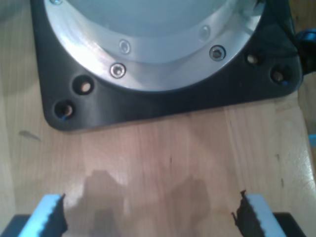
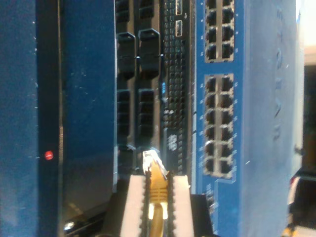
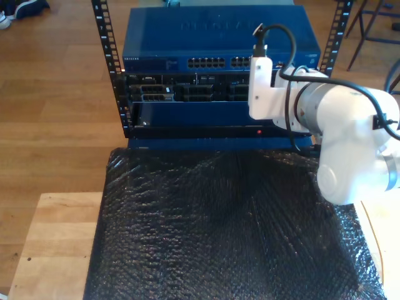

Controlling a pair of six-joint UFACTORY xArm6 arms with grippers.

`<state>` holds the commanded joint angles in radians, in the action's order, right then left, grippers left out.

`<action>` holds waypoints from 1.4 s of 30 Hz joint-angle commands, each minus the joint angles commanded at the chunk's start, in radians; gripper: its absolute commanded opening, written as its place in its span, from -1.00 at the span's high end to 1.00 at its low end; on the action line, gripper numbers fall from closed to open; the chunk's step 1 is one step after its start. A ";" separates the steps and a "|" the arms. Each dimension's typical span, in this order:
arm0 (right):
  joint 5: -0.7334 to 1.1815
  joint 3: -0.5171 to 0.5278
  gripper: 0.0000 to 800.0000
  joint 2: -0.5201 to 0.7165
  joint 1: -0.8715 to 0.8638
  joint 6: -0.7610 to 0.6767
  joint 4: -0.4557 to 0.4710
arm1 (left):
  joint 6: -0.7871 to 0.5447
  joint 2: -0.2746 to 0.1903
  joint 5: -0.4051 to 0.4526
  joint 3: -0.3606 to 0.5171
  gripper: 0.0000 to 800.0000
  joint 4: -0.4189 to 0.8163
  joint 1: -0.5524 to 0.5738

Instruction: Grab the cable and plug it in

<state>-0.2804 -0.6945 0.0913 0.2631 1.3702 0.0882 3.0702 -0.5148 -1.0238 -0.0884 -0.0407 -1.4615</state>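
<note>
Exterior view looks down at the rack point(image 3: 212, 75); second wrist view faces it close.

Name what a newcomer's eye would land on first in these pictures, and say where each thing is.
First, the yellow cable pinched in my second hand, its clear plug close to the rows of sockets. Next, the blue network switch on top of the rack, at the far end of the black bubble wrap. My first hand hangs open over bare wood.
</note>
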 joint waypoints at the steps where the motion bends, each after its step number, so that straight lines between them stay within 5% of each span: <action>1: -0.025 -0.006 1.00 -0.009 0.000 0.000 0.002 | 0.000 0.000 0.000 0.000 -1.00 0.000 0.000; 34: -0.600 0.040 1.00 -0.132 -0.061 -0.008 0.005 | 0.000 0.000 0.000 0.000 -1.00 0.000 0.000; 42: -0.600 0.031 1.00 -0.140 -0.057 -0.005 0.035 | 0.000 0.000 0.000 0.000 -1.00 0.000 0.000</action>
<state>-0.8803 -0.6638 -0.0483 0.2064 1.3656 0.1235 3.0702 -0.5148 -1.0238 -0.0884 -0.0407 -1.4615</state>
